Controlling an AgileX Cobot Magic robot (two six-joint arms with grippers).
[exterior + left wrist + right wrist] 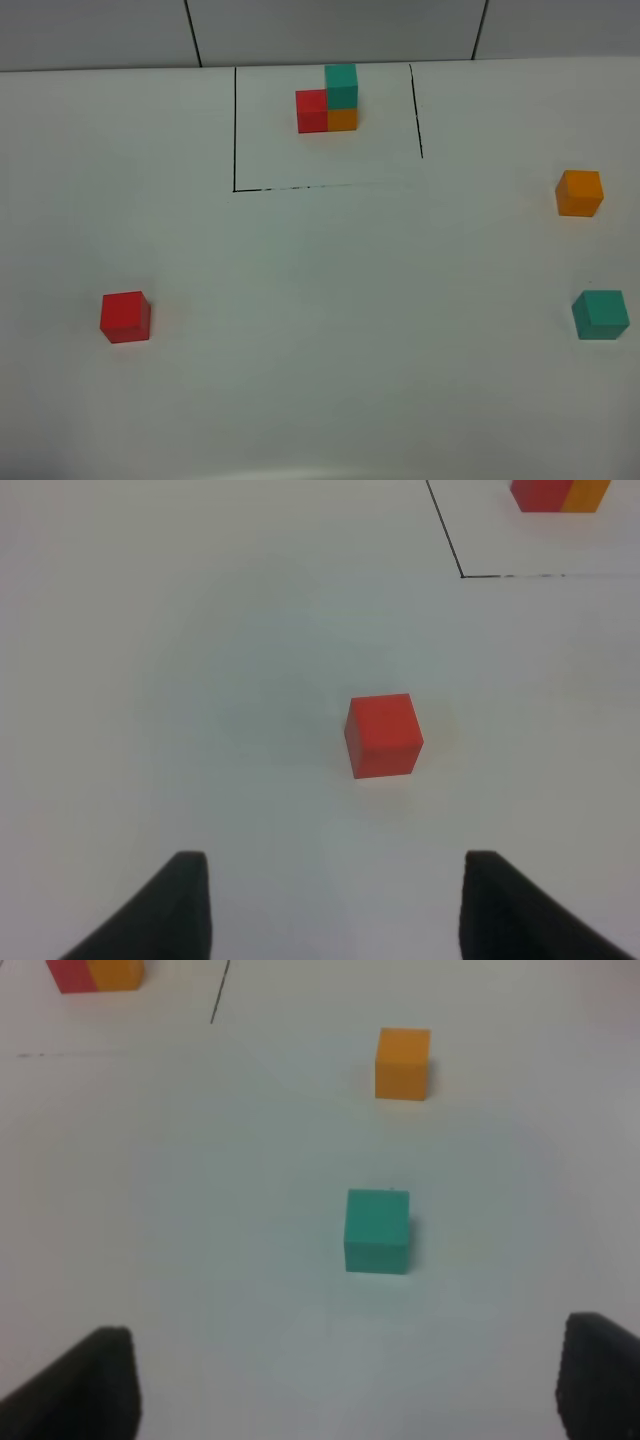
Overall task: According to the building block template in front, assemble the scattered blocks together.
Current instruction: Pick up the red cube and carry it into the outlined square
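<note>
In the high view the template (335, 105) sits at 12 o'clock on the table (330, 380), inside a black outline (235, 130). It is 3 cubes: the red cube (311, 110) touches the orange cube (343, 120) at its 9 o'clock, and the teal cube (341, 85) is stacked on the orange one.

The 3 loose blocks all lie flat on the table. The red block (125, 317) is at 8 o'clock, alone on my left side. The orange block (579, 193) is at 3 o'clock and the teal block (600, 315) at 4 o'clock, near each other by the right edge and well apart from the red one.

My left gripper (335, 910) has its fingers only a little open with nothing between them; the red block lies ahead of it, untouched. My right gripper (350, 1390) is spread wide and empty, with the teal block straight ahead and the orange block beyond that.
</note>
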